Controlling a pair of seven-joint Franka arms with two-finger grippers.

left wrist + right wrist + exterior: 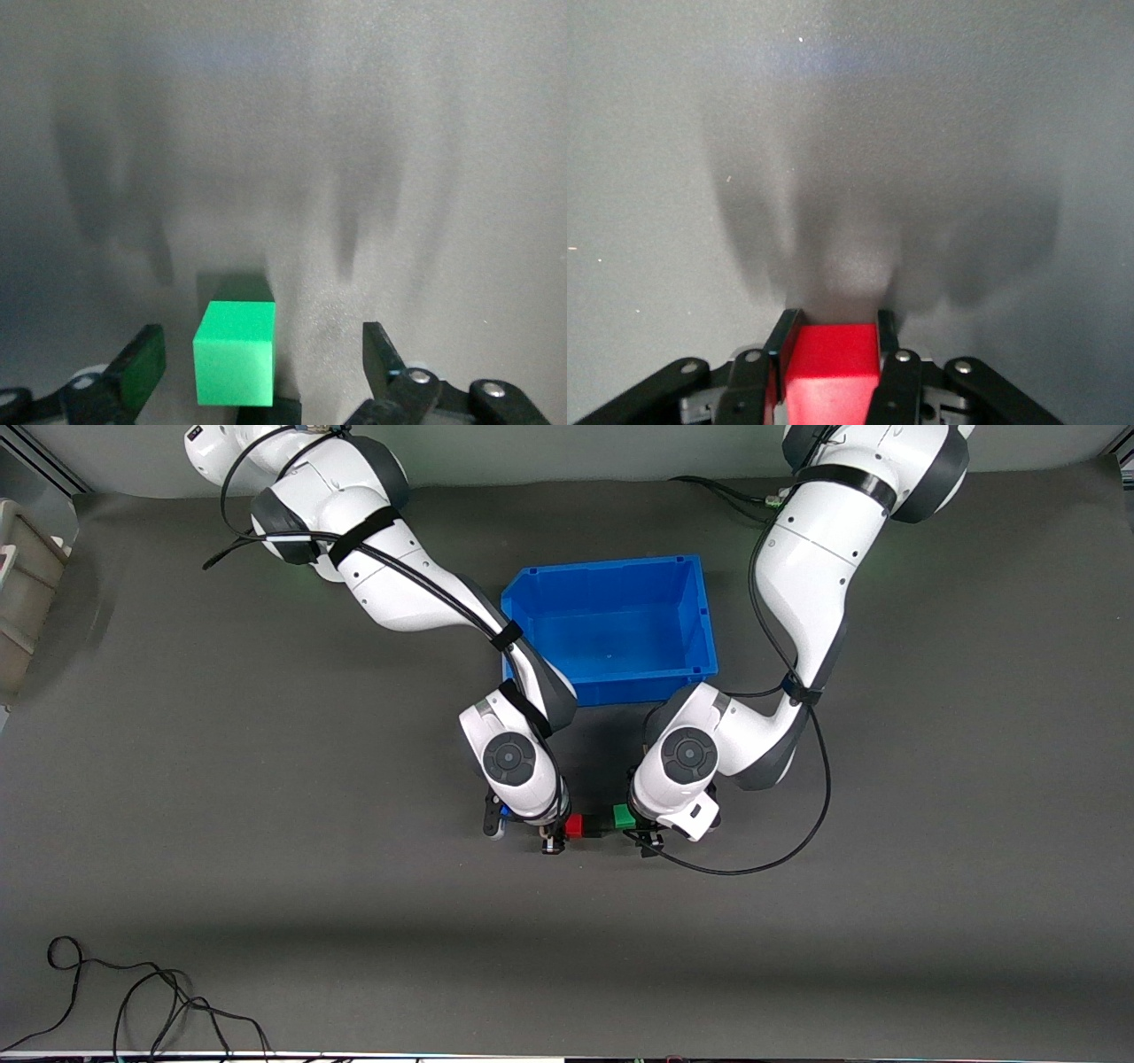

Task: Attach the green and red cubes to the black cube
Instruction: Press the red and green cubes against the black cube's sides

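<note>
I see the matte red cube (831, 367) clamped in my right gripper (831, 354), the left gripper (257, 367) spread apart around the smooth green cube (234, 363); between them the black cube (599, 825) is barely discernible, nearer the camera than the glossy blue bin (620, 682)

- Setting: a robotics lab or test bench, not a home or a shop.
- Two white Franka arms, the right arm (390, 576) and the left arm (815, 576), mounted along one edge of the table, black cable strapped along each.
- Table top (930, 824) covered in one plain dark grey mat, edge to edge.
- One blue plastic storage bin (700, 615), the stackable workshop sort, standing between the arms.
- Small plain cubes as props: red cube (574, 825), green cube (624, 817).
- Loose black cable (133, 1001) trailing on the mat at the edge nearest the front camera.
- Beige crate (22, 593) at the right arm's end of the table.
</note>
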